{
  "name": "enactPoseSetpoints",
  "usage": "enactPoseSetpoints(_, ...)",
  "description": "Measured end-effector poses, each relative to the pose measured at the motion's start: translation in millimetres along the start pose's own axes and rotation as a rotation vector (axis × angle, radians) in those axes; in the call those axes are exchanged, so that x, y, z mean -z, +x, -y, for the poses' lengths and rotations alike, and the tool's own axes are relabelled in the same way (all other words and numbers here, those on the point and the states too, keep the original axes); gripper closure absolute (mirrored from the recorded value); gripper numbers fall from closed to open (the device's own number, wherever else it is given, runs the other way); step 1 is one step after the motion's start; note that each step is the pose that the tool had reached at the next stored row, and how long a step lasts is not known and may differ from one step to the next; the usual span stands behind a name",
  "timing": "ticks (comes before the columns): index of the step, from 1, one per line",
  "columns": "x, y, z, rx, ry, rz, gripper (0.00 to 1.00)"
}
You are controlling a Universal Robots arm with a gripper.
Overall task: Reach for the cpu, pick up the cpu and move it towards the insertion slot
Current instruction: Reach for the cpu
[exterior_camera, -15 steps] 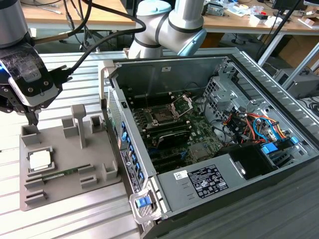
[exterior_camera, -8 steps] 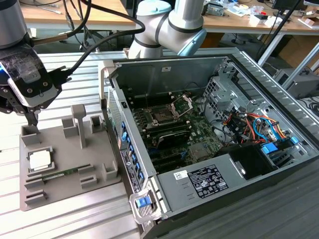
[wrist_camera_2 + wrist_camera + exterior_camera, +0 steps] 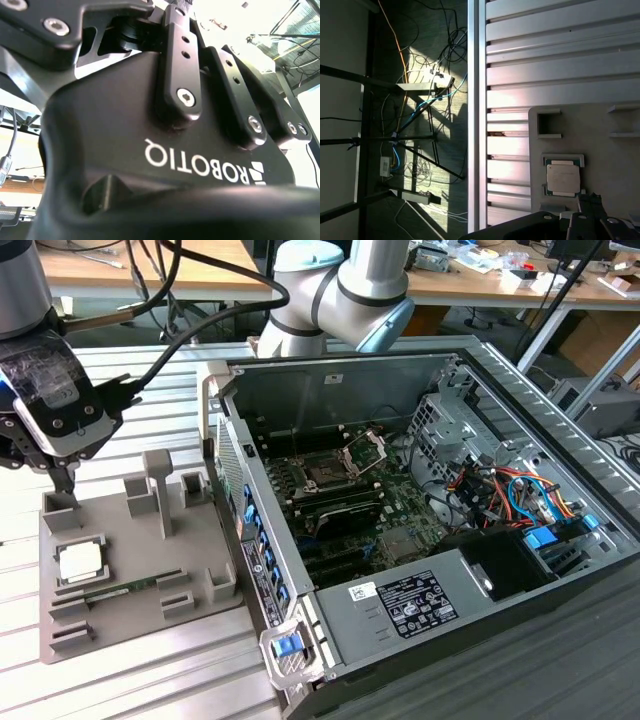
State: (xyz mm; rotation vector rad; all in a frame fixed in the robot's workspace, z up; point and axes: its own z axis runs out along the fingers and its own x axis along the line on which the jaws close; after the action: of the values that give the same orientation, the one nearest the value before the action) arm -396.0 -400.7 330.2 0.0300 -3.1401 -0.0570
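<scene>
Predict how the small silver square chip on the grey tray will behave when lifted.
The small flat silver-beige square chip looks thin and metal-topped, so it is probably stiff and light. Its smooth top may be slippery. Lying flat in a recess of the grey plastic tray, it seems unlikely to roll or tip.

The arm [image 3: 345, 285] shows a bulky grey joint with pale blue caps at the far side of the exterior view, one thick tube rising out of it. At that view's left, the grey wrist [image 3: 22, 280] enters at the upper edge. The black gripper [image 3: 63, 478] hangs beneath it, pointing downward, its tip narrow and dark. In the second wrist view the gripper's black housing [image 3: 150, 150] sits very close, with bolted link bars [image 3: 180, 65] hinged to it. In the first wrist view, dark bolted parts of the gripper show at the border.
</scene>
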Motion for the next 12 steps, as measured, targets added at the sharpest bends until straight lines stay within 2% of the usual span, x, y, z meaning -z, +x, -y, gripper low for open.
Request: enactPoseSetpoints(12,-1.4,3.2,0.0,0.0,0.0,0.0,0.89)
